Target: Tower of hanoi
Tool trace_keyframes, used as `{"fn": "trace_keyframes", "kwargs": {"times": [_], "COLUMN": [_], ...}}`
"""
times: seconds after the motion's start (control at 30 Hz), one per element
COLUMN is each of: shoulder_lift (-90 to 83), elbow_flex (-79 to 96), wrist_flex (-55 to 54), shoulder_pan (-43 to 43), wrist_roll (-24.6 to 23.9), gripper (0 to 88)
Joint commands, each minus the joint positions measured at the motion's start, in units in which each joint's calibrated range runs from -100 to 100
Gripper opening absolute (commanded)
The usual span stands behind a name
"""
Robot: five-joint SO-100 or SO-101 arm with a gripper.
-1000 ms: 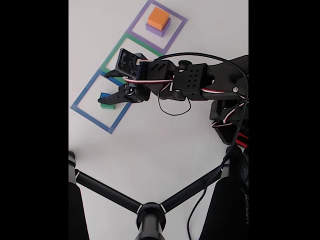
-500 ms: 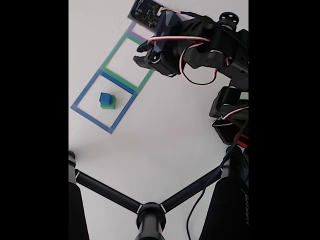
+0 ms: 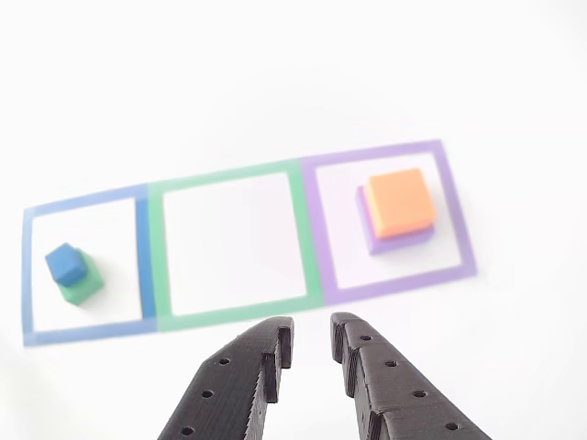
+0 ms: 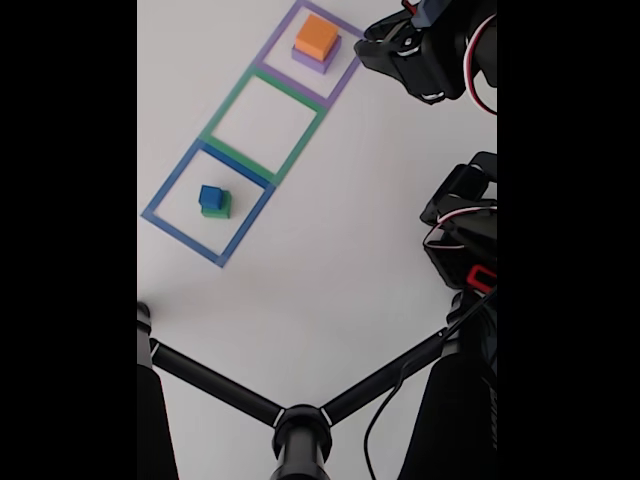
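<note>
Hovering above the table, my gripper [image 3: 312, 337] holds nothing, its jaws narrowly parted. An orange block [image 3: 400, 201] sits on a purple block [image 3: 404, 242] inside the purple square [image 3: 459, 229]; a blue cube [image 3: 65, 262] tops a green cube [image 3: 84, 286] inside the blue square [image 3: 144, 247].

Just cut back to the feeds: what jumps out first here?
Three taped squares in a row: blue, green, purple. The orange block sits on a purple block in the purple square, and a small blue cube tops a green cube in the blue square; the green square between holds no block. The end effector hovers open, holding nothing.
</note>
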Motion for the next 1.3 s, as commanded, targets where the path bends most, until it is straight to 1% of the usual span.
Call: {"fn": "trace_keyframes", "kwargs": {"times": [0.0, 0.17, 0.27, 0.33, 0.5, 0.73, 0.87, 1.07, 1.2, 1.27], "shoulder_lift": [0.2, 0.2, -0.1, -1.2, -3.1, -2.9, -2.6, -0.8, 3.0, 5.4], "elbow_flex": [-2.1, -1.6, 0.5, 5.4, 20.7, 40.5, 49.4, 59.9, 66.6, 68.2], "wrist_flex": [0.7, 1.2, 0.3, -3.0, -17.1, -40.1, -51.2, -66.1, -78.9, -83.5], "shoulder_pan": [4.0, 7.2, 9.2, 10.5, 13.5, 16.2, 16.8, 17.8, 18.8, 19.1], "wrist_roll": [0.4, 0.4, 0.4, 0.4, 0.4, 0.4, 0.4, 0.4, 0.4, 0.4], "gripper": [0.1, 0.3, 2.7, 6.0, 17.8, 23.3, 28.9, 39.9, 42.1, 43.1]}}
